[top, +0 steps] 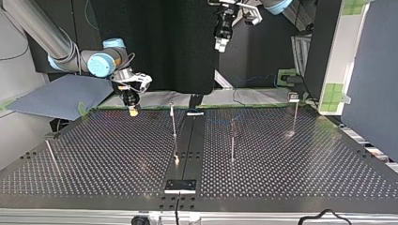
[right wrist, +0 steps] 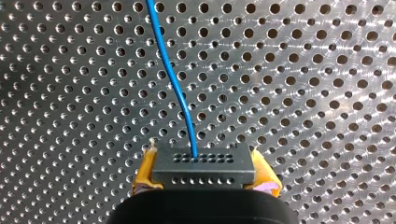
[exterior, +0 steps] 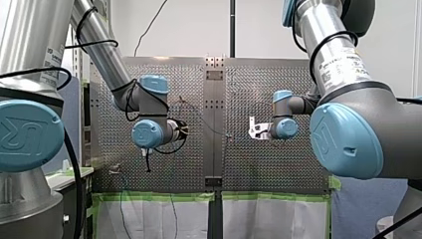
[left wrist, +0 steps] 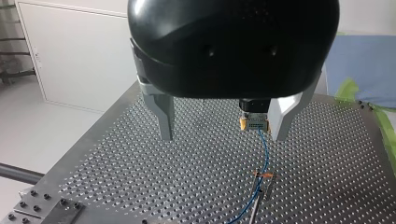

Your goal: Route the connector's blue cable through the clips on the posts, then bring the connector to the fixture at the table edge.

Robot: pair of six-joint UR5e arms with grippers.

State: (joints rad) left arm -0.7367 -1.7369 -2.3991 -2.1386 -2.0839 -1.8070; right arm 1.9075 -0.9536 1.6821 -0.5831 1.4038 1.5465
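- The connector (right wrist: 201, 163) is clamped between the yellow pads (right wrist: 145, 175) of my right gripper (right wrist: 204, 170). The jaws are closed on its two short sides, and its pin face points away from the gripper.
- The blue cable (right wrist: 175, 79) leaves that face and runs straight out ahead of the gripper over the perforated table (right wrist: 327, 70). The connector's long axis lies across the gripper's own line.
- In the top view, my right gripper (top: 133, 111) hangs at the upper left of the frame, over the table's far edge.
- In the left wrist view, the cable drops from the connector to a clip (left wrist: 264, 176) on a post top. I cannot tell whether it is seated in that clip.
- My left gripper (left wrist: 223, 135) is released, with its grey fingers spread and nothing between them. The connector sits ahead of it, in line with the gap between its fingers.
- In the top view, my left gripper (top: 220, 45) is at the upper centre, raised well clear of the table. My right arm is therefore the nearer one.
- Judgement: the dark block (top: 179, 185) at the bottom centre of the top view is probably the fixture. It lies well apart from the connector, with thin posts (top: 173, 123) between them.
- Judgement: the next move depends on the cable trailing from the connector towards the posts. My right arm should carry it while my left arm stays free to guide the cable.
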